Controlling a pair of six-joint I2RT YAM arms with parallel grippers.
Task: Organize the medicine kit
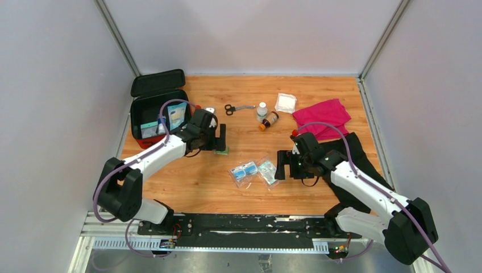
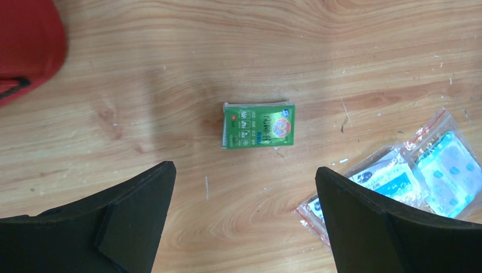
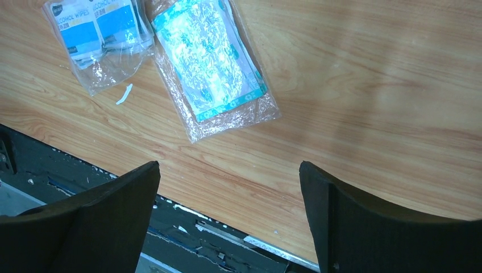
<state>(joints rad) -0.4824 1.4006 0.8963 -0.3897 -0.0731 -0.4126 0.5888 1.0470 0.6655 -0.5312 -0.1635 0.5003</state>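
Top external — red medicine kit (image 1: 158,83), open

The wooden counter (image 1: 239,196) carries the open red fabric medicine kit (image 1: 158,82), a small green box (image 2: 259,125), two clear plastic pouches (image 3: 210,68), black-handled scissors (image 1: 236,108) and a magenta cloth (image 1: 321,116).

The top camera sits high behind both arms, looking down on the whole table (image 1: 199,187). The left wrist camera looks down at an angle, close, at a green box (image 2: 258,126) ahead of the left claw (image 2: 244,170). The right wrist camera, equally near, sees plastic packets (image 3: 210,62) beyond the right claw (image 3: 227,168); all three views share these.
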